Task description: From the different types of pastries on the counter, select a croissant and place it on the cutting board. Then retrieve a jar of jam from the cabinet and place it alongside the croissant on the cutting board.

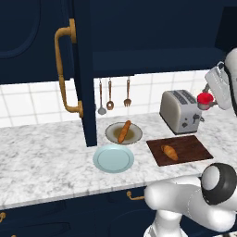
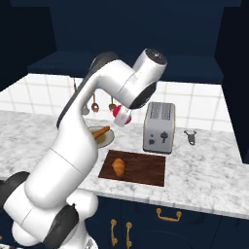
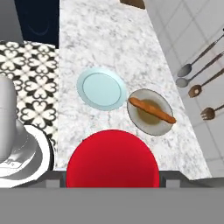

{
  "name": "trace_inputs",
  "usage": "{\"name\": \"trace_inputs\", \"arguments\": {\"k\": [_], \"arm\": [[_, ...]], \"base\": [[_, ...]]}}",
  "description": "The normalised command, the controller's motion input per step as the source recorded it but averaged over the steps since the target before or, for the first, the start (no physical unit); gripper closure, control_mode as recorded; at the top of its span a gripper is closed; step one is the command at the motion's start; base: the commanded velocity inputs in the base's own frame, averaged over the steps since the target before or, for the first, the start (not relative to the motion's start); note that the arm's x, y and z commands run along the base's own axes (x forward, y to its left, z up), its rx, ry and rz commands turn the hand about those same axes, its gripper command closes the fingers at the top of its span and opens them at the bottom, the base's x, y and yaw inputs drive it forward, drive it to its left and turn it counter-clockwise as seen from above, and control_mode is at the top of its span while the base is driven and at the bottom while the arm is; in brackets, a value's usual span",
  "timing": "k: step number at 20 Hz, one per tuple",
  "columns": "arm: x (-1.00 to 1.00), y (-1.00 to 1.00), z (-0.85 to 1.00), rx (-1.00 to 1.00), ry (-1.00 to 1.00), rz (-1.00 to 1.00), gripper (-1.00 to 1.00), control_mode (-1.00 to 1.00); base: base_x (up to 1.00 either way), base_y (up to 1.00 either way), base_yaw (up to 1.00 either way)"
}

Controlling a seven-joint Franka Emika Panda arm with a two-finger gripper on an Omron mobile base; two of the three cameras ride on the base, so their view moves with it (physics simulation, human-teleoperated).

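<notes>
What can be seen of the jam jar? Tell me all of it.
The jam jar is small, squat and bright red, with a whitish band showing at its lower part in the right base view. It is held in the hand, up in the air above the counter, between the toaster and the brown plate. It touches nothing but the hand. In the hand view its round red body bulges between the fingers. Its lid can't be made out.

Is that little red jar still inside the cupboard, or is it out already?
Out. The jar of jam hangs in the fingers above the counter, beside the toaster; the cabinet door stands open.
</notes>
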Motion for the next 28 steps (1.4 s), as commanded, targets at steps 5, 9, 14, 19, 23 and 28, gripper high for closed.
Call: {"name": "trace_inputs", "arguments": {"k": [5,9,14,19,23,28], "arm": [[-0.01,0.00,-0.91,-0.05,-0.03,0.18,1.00,-1.00],[0.00,-0.04,-1.00,0.25,-0.16,0.15,1.00,-1.00],[0.00,-0.06,-1.00,0.20,-0.11,0.12,1.00,-1.00],[0.09,-0.12,-0.67,0.00,0.03,0.04,1.00,-1.00],[0.25,-0.36,-0.51,-0.15,0.16,0.00,1.00,-1.00],[0.60,-0.38,-0.25,0.02,0.25,0.00,1.00,-1.00]], "base": [[0.00,0.00,0.00],[0.00,0.00,0.00],[0.00,0.00,0.00],[0.00,0.00,0.00],[0.00,0.00,0.00],[0.00,0.00,0.00]]}}
